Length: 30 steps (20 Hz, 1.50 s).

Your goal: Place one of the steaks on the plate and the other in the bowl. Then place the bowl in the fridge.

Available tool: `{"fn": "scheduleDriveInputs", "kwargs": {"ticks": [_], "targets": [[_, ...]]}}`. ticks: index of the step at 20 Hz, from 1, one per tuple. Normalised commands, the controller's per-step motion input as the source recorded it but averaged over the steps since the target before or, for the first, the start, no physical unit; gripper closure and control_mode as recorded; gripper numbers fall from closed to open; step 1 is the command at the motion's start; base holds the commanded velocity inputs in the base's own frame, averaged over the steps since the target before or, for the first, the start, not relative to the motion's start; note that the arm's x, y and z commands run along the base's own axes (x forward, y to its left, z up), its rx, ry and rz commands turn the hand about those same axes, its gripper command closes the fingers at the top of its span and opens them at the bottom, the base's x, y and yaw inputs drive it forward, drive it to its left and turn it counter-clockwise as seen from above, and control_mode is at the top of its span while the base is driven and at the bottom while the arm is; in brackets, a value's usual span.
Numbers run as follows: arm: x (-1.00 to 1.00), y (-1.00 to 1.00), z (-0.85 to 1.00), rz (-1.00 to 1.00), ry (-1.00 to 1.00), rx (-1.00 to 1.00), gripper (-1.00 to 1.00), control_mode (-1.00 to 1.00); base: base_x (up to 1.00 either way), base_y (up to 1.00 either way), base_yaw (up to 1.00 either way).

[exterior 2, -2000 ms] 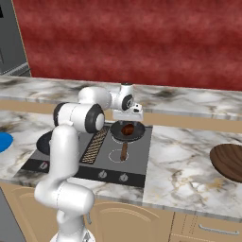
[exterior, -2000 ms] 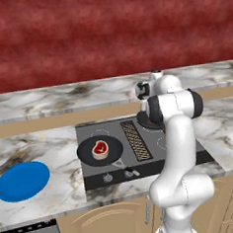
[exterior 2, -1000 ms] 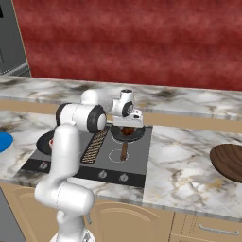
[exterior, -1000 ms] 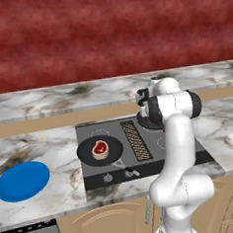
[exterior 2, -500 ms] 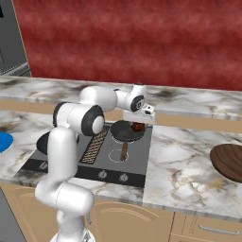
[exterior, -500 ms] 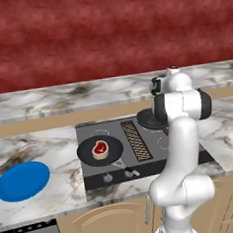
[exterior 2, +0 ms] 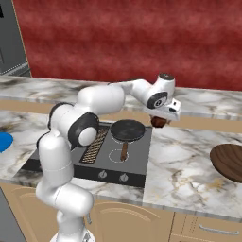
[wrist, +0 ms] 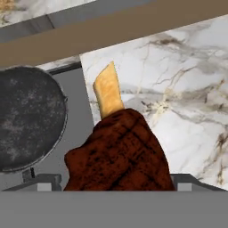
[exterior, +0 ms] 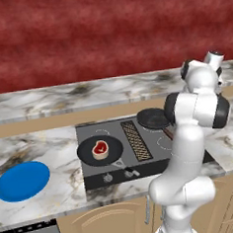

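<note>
Lifted off its black round pan (exterior 2: 127, 130) — the grainy dark-brown steak (wrist: 119, 153), jaws clamped on it.

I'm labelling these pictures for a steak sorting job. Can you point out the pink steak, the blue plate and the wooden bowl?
pink steak (exterior: 100, 149): left base view, middle of the meat, in the pan.
blue plate (exterior: 23, 181): left base view, bare centre.
wooden bowl (exterior 2: 229, 161): right base view, bare inner surface.
</note>
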Motion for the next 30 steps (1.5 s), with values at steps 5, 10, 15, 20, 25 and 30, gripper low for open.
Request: {"fn": "scheduleDriveInputs", "kwargs": {"ticks": [5, 10, 15, 20, 25, 30], "targets": [[-0.58, -1.0, 0.29, -0.05, -0.25, -0.03, 1.0, -1.0, 0.0, 0.0, 0.0], [-0.5, -1.0, 0.61, -0.07, -0.11, -0.05, 1.0, -1.0, 0.0, 0.0, 0.0], [0.01, -1.0, 0.26, -0.2, 0.19, -0.21, 1.0, -1.0, 0.0, 0.0, 0.0], [0.14, -1.0, -0.2, -0.29, 0.21, 0.0, 1.0, -1.0, 0.0, 0.0, 0.0], [-0.06, -0.92, -0.12, -0.04, 0.0, 0.28, 1.0, -1.0, 0.0, 0.0, 0.0], [-0.28, -0.91, -0.29, -0.08, 0.0, 0.18, 1.0, -1.0, 0.0, 0.0, 0.0]]}}
